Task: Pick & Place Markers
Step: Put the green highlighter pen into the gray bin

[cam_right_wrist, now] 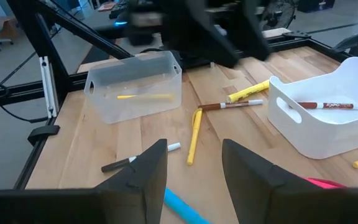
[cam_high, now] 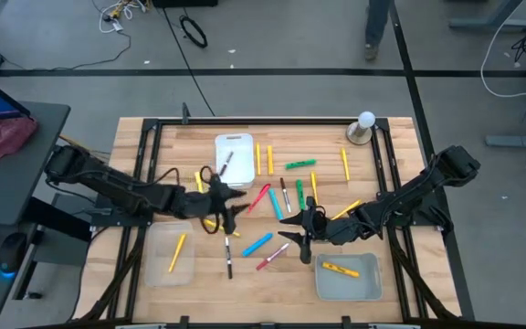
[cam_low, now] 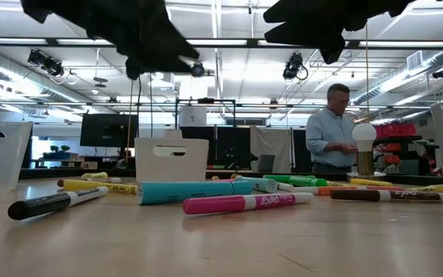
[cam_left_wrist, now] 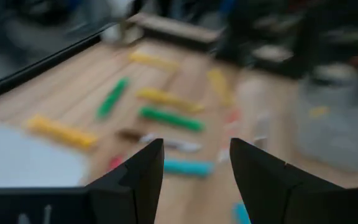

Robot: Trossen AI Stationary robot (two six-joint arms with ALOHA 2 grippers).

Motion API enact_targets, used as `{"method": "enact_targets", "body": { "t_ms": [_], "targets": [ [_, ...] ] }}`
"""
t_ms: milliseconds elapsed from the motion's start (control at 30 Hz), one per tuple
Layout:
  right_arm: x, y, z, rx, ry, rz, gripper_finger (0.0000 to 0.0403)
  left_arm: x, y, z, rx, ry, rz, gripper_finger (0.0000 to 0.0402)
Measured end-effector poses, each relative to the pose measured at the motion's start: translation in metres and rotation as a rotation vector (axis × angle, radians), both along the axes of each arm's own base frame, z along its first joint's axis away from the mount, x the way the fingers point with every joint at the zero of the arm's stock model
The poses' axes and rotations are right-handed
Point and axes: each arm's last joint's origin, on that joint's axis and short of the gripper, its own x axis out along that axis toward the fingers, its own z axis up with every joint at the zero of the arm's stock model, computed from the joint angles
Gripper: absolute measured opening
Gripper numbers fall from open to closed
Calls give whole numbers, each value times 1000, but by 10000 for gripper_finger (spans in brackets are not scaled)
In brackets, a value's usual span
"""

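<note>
Where wood shows, slim markers (cam_high: 257,245)

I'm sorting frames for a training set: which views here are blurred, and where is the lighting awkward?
Left wrist view: the markers on the table are smeared and soft, while the left gripper stays crisp. Right wrist view: sharp near the right gripper, only the other arm blurs. Low view: bright ceiling lights turn both arms into silhouettes. High view: evenly lit, sharp.
</note>
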Motion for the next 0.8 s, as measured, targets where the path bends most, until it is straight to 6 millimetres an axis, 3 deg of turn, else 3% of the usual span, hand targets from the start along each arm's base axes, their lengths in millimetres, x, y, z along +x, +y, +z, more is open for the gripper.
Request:
{"method": "enact_targets", "body": {
  "t_ms": [133, 300, 500, 800],
  "targets": [
    [0, -2, -1, -9, 16, -6, 157, -3, -11, 7, 25, -160, -127, 192],
    [-11, -11, 8, -100, 75, -13, 157, -5, -18, 8, 73, -169, -149, 192],
    [-35, -42, 21, -5, 183, -174, 162, -6, -17, 5, 81, -142, -148, 192],
    [-49, -89, -1, 16, 482, -407, 213, -6, -17, 3, 82, -121, -148, 192]
  ]
}}
